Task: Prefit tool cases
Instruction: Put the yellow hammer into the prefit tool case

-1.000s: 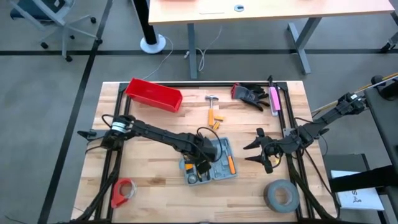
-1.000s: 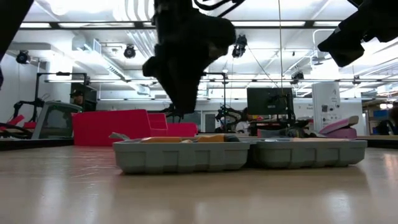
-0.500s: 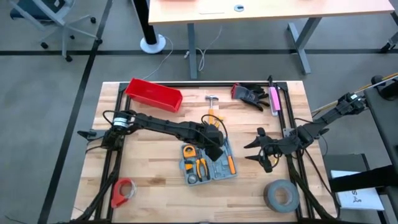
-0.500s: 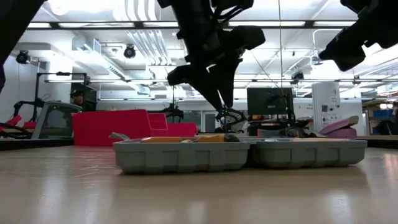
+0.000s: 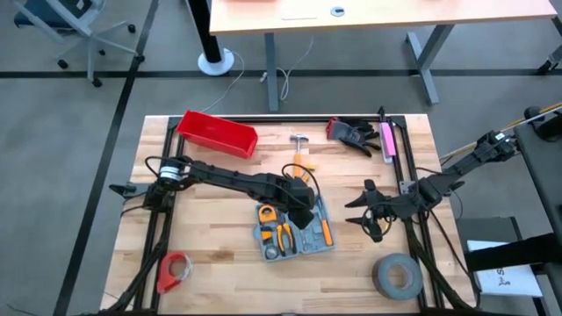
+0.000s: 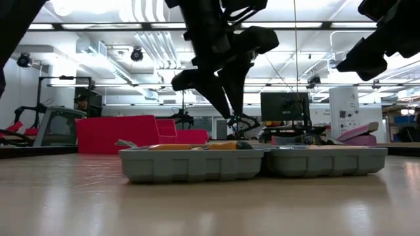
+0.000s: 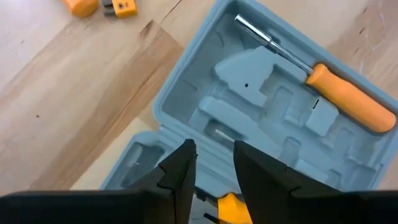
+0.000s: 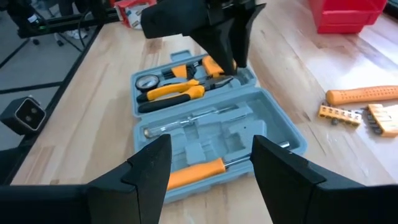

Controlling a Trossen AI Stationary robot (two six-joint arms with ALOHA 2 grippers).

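In the high view, nearest the bottom edge, a grey tape roll (image 5: 397,276) lay at the lower right of the table (image 5: 211,241) and a red tape holder (image 5: 173,269) at the lower left. Just above them, at the middle of the frame, the tool case (image 5: 296,230) lay opened flat, both halves facing up. Orange-handled pliers (image 5: 283,235) sat in its left half and an orange-handled screwdriver (image 5: 326,231) lay along its right half.

The left gripper (image 5: 301,207) hung over the upper part of the case; in the left wrist view its fingers (image 7: 179,174) stood a narrow gap apart with nothing between them, above the hinge line of the case (image 7: 261,118). The right gripper (image 5: 369,211) waited to the right of the case, near the table's right rail, its fingers (image 8: 150,168) half open and empty.

Farther up the frame, an orange-handled hammer (image 5: 299,151) and small orange bit holders (image 5: 306,175) lay on the wood above the case. At the top of the table sat a red bin (image 5: 216,133) on the left, and black gloves (image 5: 355,133) beside a pink tool (image 5: 386,140) on the right
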